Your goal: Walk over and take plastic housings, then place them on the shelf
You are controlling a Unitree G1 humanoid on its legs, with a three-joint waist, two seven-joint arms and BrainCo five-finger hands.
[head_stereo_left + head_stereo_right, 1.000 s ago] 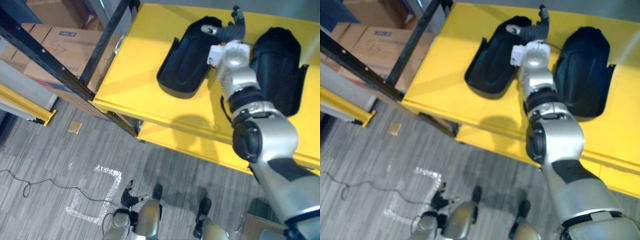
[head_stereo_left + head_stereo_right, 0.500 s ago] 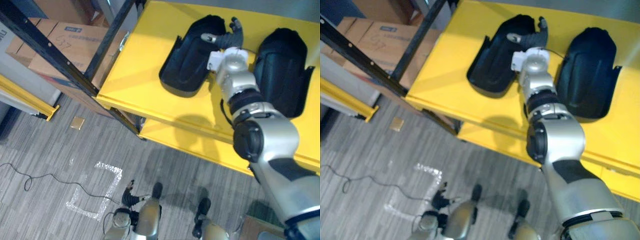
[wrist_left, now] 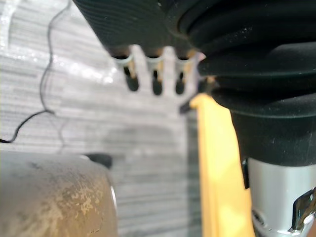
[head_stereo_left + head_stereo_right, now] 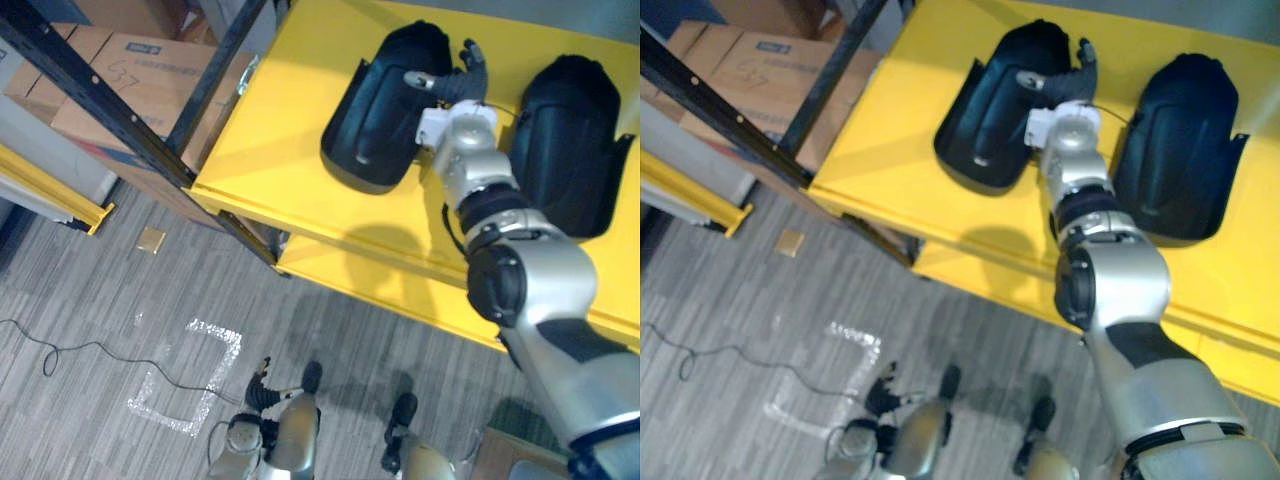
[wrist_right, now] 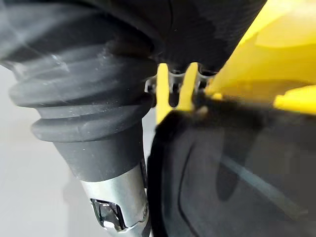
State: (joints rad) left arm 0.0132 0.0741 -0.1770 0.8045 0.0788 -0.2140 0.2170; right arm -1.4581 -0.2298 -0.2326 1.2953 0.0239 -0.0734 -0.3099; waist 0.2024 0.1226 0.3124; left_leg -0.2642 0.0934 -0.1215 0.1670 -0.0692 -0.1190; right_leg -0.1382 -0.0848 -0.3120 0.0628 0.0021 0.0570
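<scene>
Over the last second the right robot hand point(image 4: 455, 85) has settled against the left-hand black moulded plastic housing point(image 4: 375, 120). Its thumb now lies further down over that shell's upper right rim, where a second ago it sat nearer the tip. The housing itself appears to have turned a little, so that its long side runs closer to parallel with the second black plastic housing point(image 4: 565, 140). Some of this is the head camera drifting. Both housings lie flat on the bright yellow shelf board point(image 4: 280, 120), the hand reaching up between them, against the left one and not touching the right. The thumb is spread away from the straight fingers, and nothing looks clamped. By this reading the placing is done, with both shells well in from the front edge, and the contact is a last nudge or a letting go, so drawing the arm back without dragging the rim seems next. The left robot hand point(image 3: 156, 74) hangs low over the grey floor, fingers loose and apart, carrying nothing.
</scene>
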